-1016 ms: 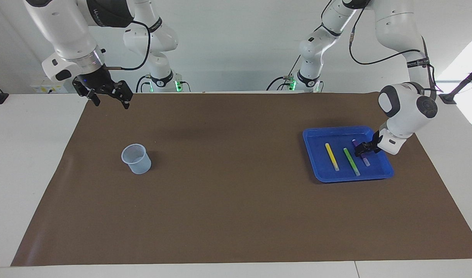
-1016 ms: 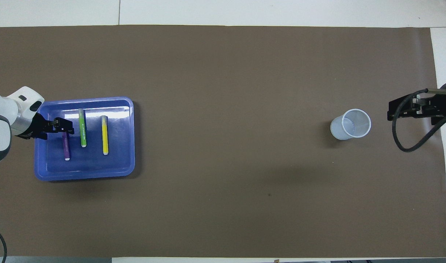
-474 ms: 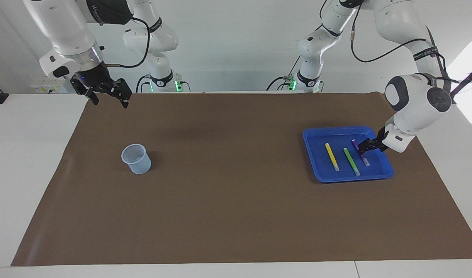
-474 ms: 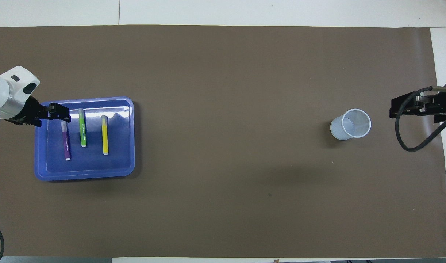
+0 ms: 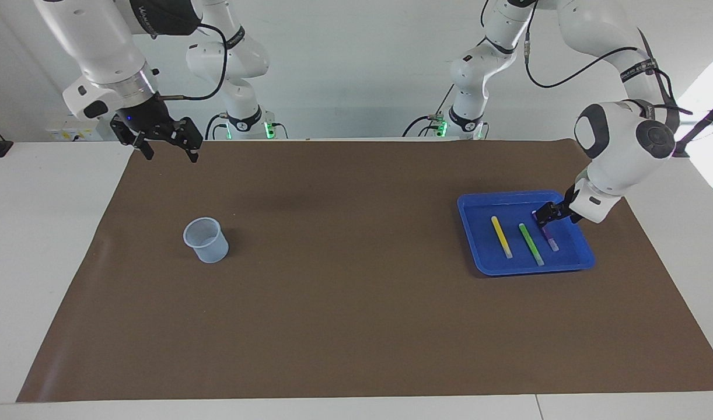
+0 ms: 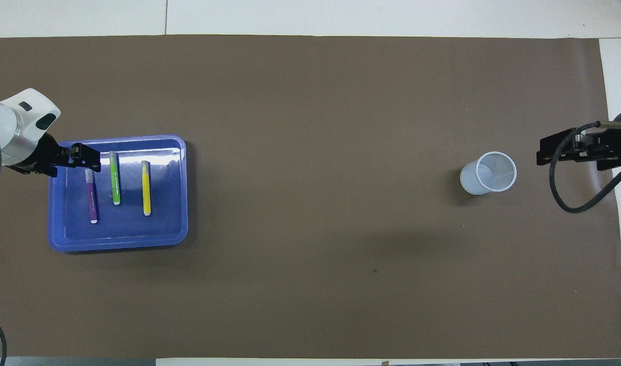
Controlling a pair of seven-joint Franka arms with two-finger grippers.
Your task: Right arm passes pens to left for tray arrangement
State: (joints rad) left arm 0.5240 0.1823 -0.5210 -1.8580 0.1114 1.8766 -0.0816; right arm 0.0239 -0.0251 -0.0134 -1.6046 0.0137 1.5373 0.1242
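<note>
- Blue tray (image 5: 479, 230) at the left arm's end holds the yellow pen (image 5: 500, 236), green pen (image 5: 530, 244) and purple pen (image 5: 548, 238), side by side.
- Left gripper (image 5: 548, 214) hangs over the purple pen's 12 o'clock end, gripping nothing; finger spread unreadable.
- Right gripper (image 5: 168, 147), spread wide and empty, waits over the mat (image 5: 356, 315), at 2 o'clock from the cup (image 5: 205, 239).
- Arrangement looks complete; next, the left arm needs only to clear the tray.

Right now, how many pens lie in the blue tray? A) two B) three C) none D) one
B: the blue tray holds a purple pen, a green pen and a yellow pen, lying side by side.
</note>
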